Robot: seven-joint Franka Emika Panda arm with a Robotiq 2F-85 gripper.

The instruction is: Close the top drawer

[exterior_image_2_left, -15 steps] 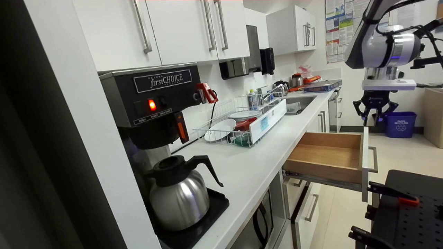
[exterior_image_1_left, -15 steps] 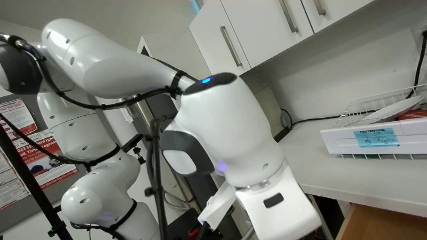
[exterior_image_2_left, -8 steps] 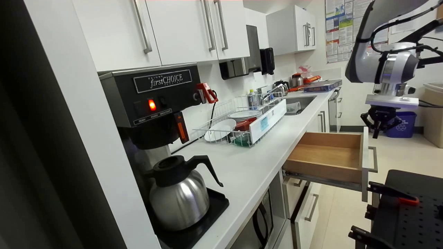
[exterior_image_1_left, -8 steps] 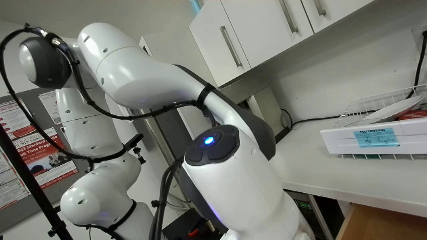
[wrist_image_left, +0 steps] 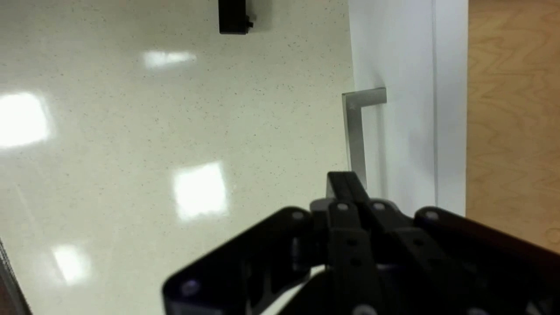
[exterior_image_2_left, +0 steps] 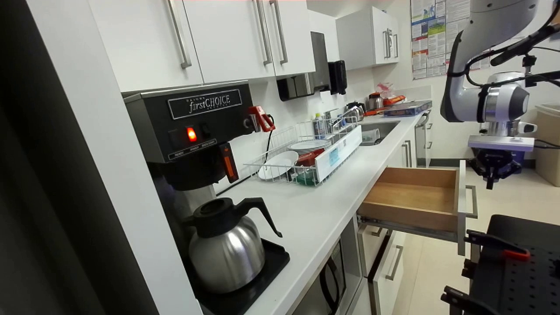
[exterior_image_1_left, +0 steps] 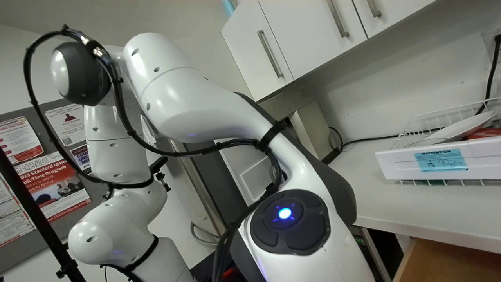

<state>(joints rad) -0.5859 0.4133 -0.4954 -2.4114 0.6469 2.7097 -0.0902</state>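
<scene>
My gripper is closed, empty; I judge the top drawer rigid, light-running: push its front panel beside the handle.

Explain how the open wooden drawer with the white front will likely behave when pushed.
The wooden drawer should slide rather than tip, guided by a grey metal rail along its side. Its walls look rigid, so it probably moves as one stiff piece.
</scene>
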